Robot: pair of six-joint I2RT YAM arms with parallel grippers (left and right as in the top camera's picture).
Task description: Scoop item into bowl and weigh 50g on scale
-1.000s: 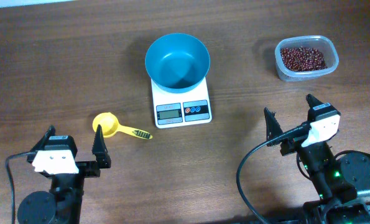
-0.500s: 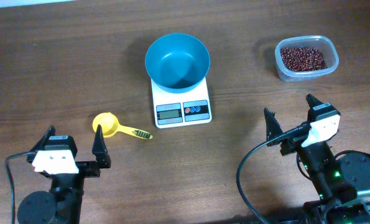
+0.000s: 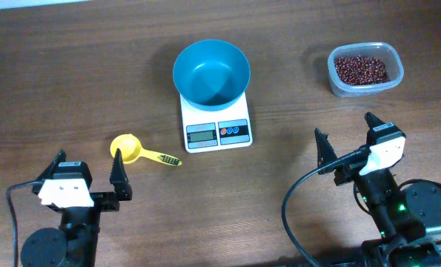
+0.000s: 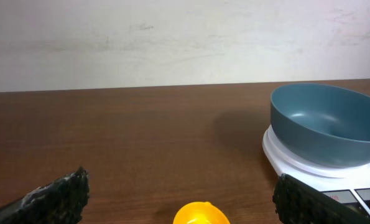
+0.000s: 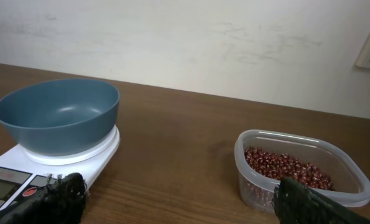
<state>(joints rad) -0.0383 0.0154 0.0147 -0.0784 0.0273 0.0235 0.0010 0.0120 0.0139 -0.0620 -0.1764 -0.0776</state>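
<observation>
The teal-blue bowl (image 3: pixel 211 72) stands empty on the white scale (image 3: pixel 217 126) at the table's middle back; both show in the left wrist view (image 4: pixel 326 123) and the right wrist view (image 5: pixel 57 114). The red-brown beans (image 3: pixel 361 69) lie in a clear container (image 3: pixel 365 88) at the back right, also in the right wrist view (image 5: pixel 285 168). A yellow scoop (image 3: pixel 129 150) lies left of the scale, its bowl just ahead of my left gripper (image 3: pixel 87 172), which is open and empty. My right gripper (image 3: pixel 345 139) is open and empty, in front of the container.
The scale's display and red and blue buttons (image 3: pixel 233 131) face the front edge. Bare brown table lies between the two arms. A pale wall (image 4: pixel 172 37) stands behind the table.
</observation>
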